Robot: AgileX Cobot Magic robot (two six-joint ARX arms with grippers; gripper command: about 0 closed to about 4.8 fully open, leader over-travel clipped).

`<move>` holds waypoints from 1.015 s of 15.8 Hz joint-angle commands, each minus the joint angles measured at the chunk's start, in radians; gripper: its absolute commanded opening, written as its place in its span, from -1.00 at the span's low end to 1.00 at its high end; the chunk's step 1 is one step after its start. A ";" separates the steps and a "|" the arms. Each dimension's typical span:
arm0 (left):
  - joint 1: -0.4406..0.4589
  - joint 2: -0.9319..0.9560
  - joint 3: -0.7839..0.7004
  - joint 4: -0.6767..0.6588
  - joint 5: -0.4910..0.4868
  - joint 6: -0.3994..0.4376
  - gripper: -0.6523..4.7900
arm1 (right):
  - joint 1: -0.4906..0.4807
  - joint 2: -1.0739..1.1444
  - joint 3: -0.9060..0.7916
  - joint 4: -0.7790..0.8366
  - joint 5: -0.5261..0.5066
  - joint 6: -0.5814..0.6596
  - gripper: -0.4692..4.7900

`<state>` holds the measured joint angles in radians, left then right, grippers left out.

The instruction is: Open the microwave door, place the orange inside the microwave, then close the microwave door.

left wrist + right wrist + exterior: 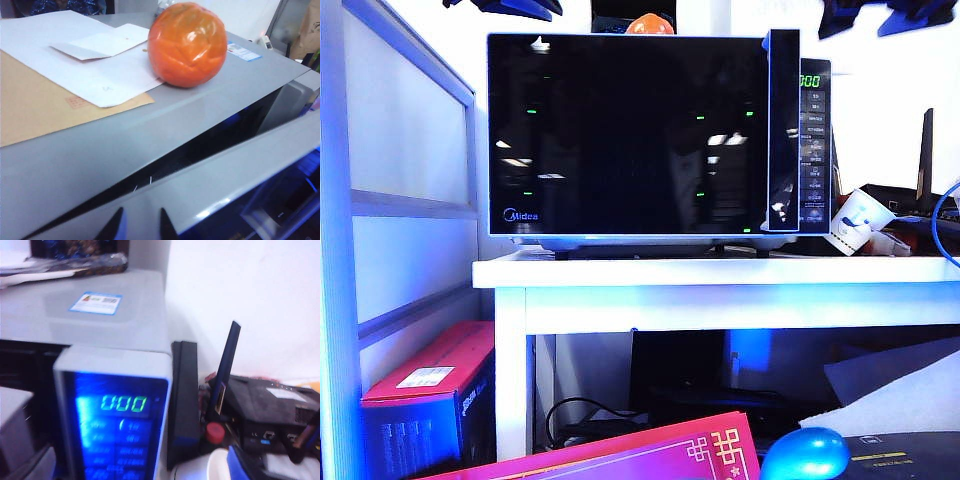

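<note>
The left gripper (140, 225) hangs above the top front edge of the boxy black microwave (660, 140), its two dark fingertips (116, 226) spread apart with nothing between them. It points toward the small round bright orange fruit (186, 44), which sits on the microwave's grey top panel, touching the edge of a white paper sheet (95, 65) that lies over a tan envelope (40, 105).

The right gripper shows at the lower edge of its own wrist picture; its jaws stand as wide as they go, and whether it holds anything cannot be told. Its camera looks from above and to the side at the microwave's control panel with its green digits (123, 403).

In the exterior view both arms appear only as blue shapes at the upper edge. The large glossy black glass door (625, 135) stands slightly ajar, a dark gap showing along its top in the left wrist view. The microwave rests on a white table (720, 285). A black router with an upright antenna (265, 405) sits beside it. Below, a red cardboard box (430, 385) and a glossy blue rounded object (805, 455) lie near the floor.
</note>
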<state>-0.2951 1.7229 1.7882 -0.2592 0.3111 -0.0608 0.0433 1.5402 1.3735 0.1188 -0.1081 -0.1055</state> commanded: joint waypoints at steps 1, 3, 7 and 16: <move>-0.002 -0.003 0.005 0.010 0.007 0.000 -0.42 | 0.002 0.051 0.003 0.081 -0.049 0.000 0.92; -0.002 -0.003 0.005 0.009 0.007 0.000 -0.42 | 0.002 0.074 0.003 0.090 -0.079 -0.001 0.92; -0.002 -0.003 0.005 0.006 0.007 0.000 -0.42 | 0.002 0.090 0.005 0.096 -0.212 -0.001 0.92; -0.002 -0.003 0.005 0.005 0.008 0.000 -0.42 | 0.001 0.026 0.005 0.031 0.108 -0.008 0.92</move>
<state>-0.2951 1.7233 1.7882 -0.2665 0.3130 -0.0608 0.0418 1.5608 1.3735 0.1154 -0.0135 -0.1131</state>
